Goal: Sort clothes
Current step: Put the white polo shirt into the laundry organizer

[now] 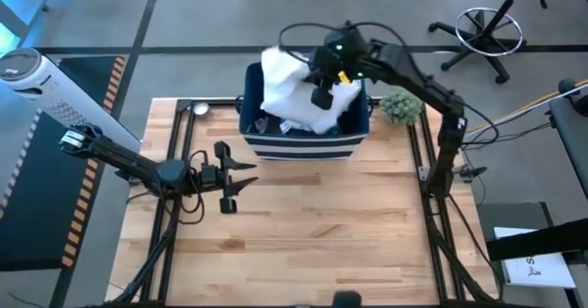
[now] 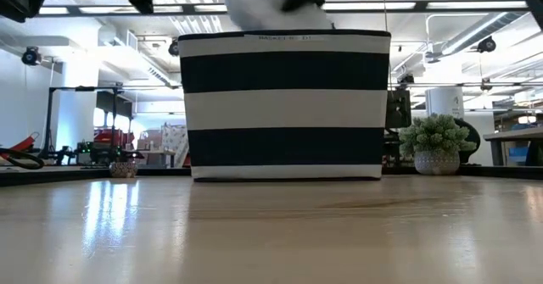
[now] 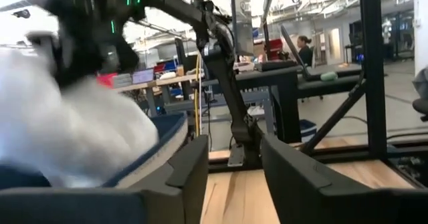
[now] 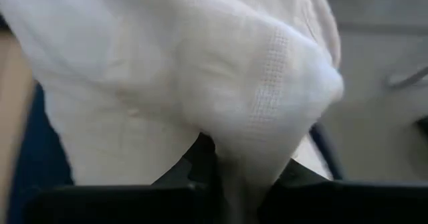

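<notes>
A large white garment [image 1: 299, 92] bulges out of the navy bin with white stripes [image 1: 303, 144] at the table's far middle; it also fills the right wrist view [image 4: 187, 90]. My right gripper [image 1: 322, 95] is over the bin, shut on the white garment. My left gripper [image 1: 241, 168] is open and empty, held level above the table's left middle, pointing toward the right edge. In the low view the white garment [image 2: 271, 8] rises above the bin's rim. My right gripper pinches a bunched fold of the white garment [image 4: 234, 167] between its two fingers, coming from above over the bin. The cloth bulges around the fingers; one layer or several, I cannot tell. Its lower part lies in the bin.
A small green fuzzy plant in a pot [image 1: 401, 106] stands right of the bin. A small round object [image 1: 199, 108] lies at the table's far left. Bare wooden table [image 1: 312, 225] stretches in front of the bin.
</notes>
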{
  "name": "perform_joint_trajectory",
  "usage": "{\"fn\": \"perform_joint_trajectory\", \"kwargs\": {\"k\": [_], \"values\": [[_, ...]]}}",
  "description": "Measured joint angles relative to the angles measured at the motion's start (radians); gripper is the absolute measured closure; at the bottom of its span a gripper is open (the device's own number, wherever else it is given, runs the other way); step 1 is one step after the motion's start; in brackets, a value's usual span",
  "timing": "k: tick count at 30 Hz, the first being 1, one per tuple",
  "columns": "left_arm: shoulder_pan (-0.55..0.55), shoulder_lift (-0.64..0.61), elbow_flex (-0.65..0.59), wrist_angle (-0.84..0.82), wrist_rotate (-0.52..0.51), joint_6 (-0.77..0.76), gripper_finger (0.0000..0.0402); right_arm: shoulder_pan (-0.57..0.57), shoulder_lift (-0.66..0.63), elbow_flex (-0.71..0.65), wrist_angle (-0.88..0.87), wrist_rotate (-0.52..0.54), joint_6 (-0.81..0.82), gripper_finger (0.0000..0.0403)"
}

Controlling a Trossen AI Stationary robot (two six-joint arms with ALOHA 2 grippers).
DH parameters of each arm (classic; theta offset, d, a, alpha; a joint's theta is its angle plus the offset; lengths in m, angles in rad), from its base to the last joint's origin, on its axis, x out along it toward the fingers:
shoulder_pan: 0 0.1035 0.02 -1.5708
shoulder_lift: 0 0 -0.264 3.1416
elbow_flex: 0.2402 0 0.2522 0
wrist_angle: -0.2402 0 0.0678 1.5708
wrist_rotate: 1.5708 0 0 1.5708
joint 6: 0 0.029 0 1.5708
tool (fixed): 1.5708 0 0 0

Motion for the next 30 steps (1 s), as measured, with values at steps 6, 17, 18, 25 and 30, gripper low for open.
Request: {"fn": "perform_joint_trajectory", "kwargs": {"k": [6,17,18,25,30], "values": [[0.000,-0.136,0.000,-0.155,0.000,0.002,0.0320,-0.073,0.059,-0.140,-0.010,-0.151,-0.048,0.0369],[0.000,-0.301,0.000,-0.388,0.000,-0.001,0.0394,-0.127,0.292,-0.188,-0.002,-0.195,-0.109,0.0369],[0.000,-0.308,0.000,-0.398,0.000,-0.001,0.0397,-0.127,0.313,-0.181,-0.003,-0.199,-0.110,0.0369],[0.000,-0.344,0.000,-0.448,0.000,-0.001,0.0400,-0.129,0.378,-0.158,-0.005,-0.225,-0.120,0.0369],[0.000,-0.351,0.000,-0.455,0.000,-0.001,0.0400,-0.129,0.369,-0.159,-0.022,-0.218,-0.120,0.0369]]}}
